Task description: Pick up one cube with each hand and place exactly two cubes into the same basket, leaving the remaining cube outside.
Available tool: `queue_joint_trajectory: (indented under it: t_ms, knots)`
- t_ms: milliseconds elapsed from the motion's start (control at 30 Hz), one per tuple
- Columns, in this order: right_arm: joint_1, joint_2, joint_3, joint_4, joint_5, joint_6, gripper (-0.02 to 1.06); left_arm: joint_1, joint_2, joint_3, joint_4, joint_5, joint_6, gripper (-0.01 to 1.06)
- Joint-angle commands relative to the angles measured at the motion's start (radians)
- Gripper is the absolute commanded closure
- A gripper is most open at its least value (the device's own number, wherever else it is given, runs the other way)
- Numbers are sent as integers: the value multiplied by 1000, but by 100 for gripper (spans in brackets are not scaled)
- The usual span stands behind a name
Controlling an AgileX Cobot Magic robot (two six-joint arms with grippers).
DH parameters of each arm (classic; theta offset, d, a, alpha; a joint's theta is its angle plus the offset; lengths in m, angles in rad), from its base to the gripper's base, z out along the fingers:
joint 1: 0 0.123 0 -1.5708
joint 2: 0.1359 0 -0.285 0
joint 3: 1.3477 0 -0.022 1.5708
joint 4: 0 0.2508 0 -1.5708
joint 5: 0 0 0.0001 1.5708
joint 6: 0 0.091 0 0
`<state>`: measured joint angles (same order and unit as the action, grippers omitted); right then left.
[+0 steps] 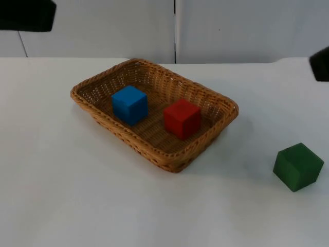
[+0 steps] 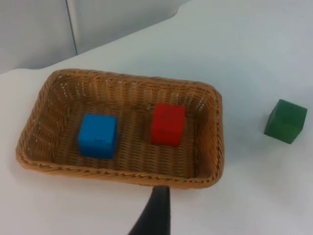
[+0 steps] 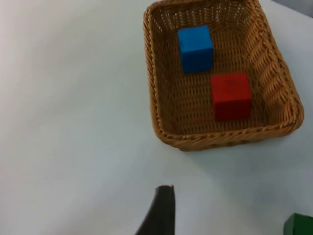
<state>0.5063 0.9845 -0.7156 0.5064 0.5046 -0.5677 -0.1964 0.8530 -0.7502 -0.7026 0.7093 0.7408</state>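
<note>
We see a white worktop ending at a grey wall with a vertical seam in it. A woven basket sits mid-worktop, turned at an angle to the wall.

Inside the basket, a blue cube and a red cube rest on the weave, near each other but apart, neither touching the rim. A green cube stands on the bare worktop, well apart from the basket on the right arm's side.

Left hand: we make out one black fingertip above the worktop just outside the basket's near rim, touching nothing; the left arm is drawn back to the upper corner of the top view. We cannot tell how far this hand is open.

Right hand: one black fingertip over bare worktop, short of the basket, with the green cube's edge nearby. It holds nothing that we can see; its opening we cannot tell.
</note>
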Motion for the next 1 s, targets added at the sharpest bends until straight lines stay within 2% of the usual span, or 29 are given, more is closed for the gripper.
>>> queue_joint_trajectory:
  t_ms: [0, 267, 633, 767, 967]
  knots:
    - [5, -65, 34, 20, -11, 6, 29, 0, -45, 10, 7, 20, -30, 22]
    - [5, -244, 95, 20, 5, 12, 29, 0, -180, 10, 114, 48, -144, 22]
    - [5, -479, 149, 16, 97, 34, 29, 0, -351, 10, 298, 142, -310, 22]
    - [5, -548, 149, -11, 161, 66, 29, 0, -440, 10, 377, 176, -375, 22]
    - [5, -611, 149, -76, 205, 127, 29, 0, -530, 10, 431, 230, -444, 22]
